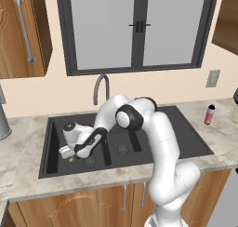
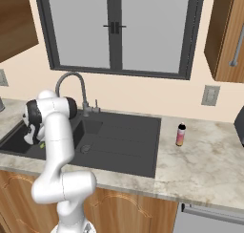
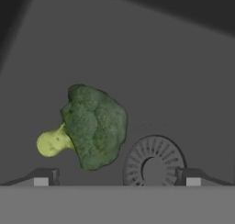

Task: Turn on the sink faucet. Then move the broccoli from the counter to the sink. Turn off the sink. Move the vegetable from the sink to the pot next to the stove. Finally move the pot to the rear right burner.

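reaching down into the left basin of the sink (image 1: 153,128) right now, pincer (image 3: 117,175) spread wide open and holding nothing, hanging just over the broccoli (image 3: 89,126). one floret, lying on its side on the basin floor right beside the round drain (image 3: 153,161), pale stalk pointing away from it. also just visible as a green speck under the hand in the left base view.

going by that, probably the fourth step: broccoli already in the sink, no water seen coming from the sink faucet (image 1: 101,86), so looks like the pickup for the trip to the pot. no pot or stove in sight from here.

next move calls for dropping a touch lower, centring the fingers on either side of the crown (sits off toward one fingertip at the moment), then closing and lifting straight up clear of the basin wall.

count: one broccoli, one faucet, one sink with two basins, one small black-capped bottle (image 1: 210,114) on the bench near its right back corner, one steel canister (image 1: 3,123) at the left edge.
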